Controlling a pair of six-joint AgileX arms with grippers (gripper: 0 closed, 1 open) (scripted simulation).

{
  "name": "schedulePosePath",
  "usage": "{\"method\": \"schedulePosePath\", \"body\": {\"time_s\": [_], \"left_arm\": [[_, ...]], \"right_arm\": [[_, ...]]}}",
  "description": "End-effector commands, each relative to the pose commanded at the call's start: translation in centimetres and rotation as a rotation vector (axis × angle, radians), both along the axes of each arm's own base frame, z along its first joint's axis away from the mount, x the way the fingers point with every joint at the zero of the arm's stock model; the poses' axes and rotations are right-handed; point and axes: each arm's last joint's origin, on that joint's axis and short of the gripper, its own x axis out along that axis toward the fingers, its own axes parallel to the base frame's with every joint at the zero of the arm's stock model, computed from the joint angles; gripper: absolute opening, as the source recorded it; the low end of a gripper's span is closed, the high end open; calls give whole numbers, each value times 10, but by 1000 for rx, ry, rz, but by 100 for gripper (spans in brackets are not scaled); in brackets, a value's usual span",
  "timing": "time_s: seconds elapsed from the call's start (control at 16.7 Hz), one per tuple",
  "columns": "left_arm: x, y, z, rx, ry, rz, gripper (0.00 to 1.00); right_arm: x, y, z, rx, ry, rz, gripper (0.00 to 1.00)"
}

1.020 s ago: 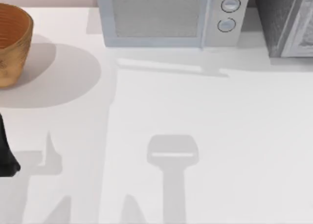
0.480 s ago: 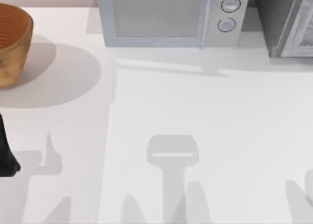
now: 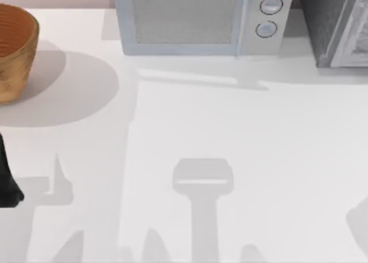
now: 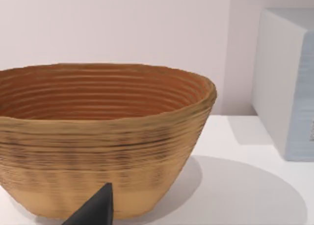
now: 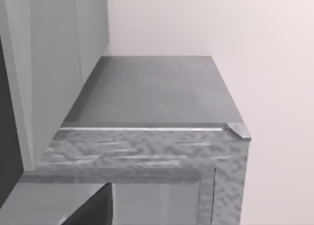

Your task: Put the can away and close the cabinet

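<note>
The can is out of view. The grey textured cabinet (image 3: 333,27) stands at the table's far right corner, with a lighter door panel (image 3: 356,39) at the picture's edge. The right wrist view looks down on the cabinet's flat top (image 5: 152,92) from close by, with a dark shape (image 5: 91,210) at its lower edge. My left arm (image 3: 7,185) is parked at the table's left edge. One dark fingertip (image 4: 95,210) of the left gripper points toward the wooden bowl (image 4: 103,136).
A big ribbed wooden bowl (image 3: 14,50) sits at the far left. A white microwave (image 3: 201,19) with two round knobs stands at the back centre. Arm shadows lie across the white tabletop (image 3: 230,131) near its front edge.
The shadows along the table's front and right edges have shifted, and a pale shape seen at the right edge half a second ago is gone. Bowl, microwave, cabinet and left arm have not moved.
</note>
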Motion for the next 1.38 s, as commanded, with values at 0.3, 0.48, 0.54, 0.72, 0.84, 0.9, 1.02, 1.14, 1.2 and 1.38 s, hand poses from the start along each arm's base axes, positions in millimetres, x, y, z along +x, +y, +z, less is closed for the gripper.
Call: {"method": "schedulePosePath", "body": {"time_s": [0.3, 0.48, 0.54, 0.72, 0.84, 0.9, 1.02, 1.14, 1.2, 1.38], "left_arm": [[0, 0, 0, 0, 0, 0, 100], [0, 0, 0, 0, 0, 0, 100], [0, 0, 0, 0, 0, 0, 100], [0, 0, 0, 0, 0, 0, 100], [0, 0, 0, 0, 0, 0, 100], [0, 0, 0, 0, 0, 0, 100], [0, 0, 0, 0, 0, 0, 100], [0, 0, 0, 0, 0, 0, 100], [0, 0, 0, 0, 0, 0, 100], [0, 0, 0, 0, 0, 0, 100]], "right_arm": [[6, 3, 1, -3, -3, -2, 100], [29, 19, 3, -3, -5, -2, 100], [40, 28, 4, -3, -5, -2, 100], [76, 71, 4, 1, -4, -5, 100], [96, 112, 4, 3, -1, -5, 100], [104, 134, 4, 4, 1, -5, 100], [110, 182, 3, 3, 6, -4, 100], [107, 225, 2, 0, 9, -3, 100], [103, 244, 1, -1, 9, -3, 100], [86, 281, 0, -4, 6, -3, 100]]}}
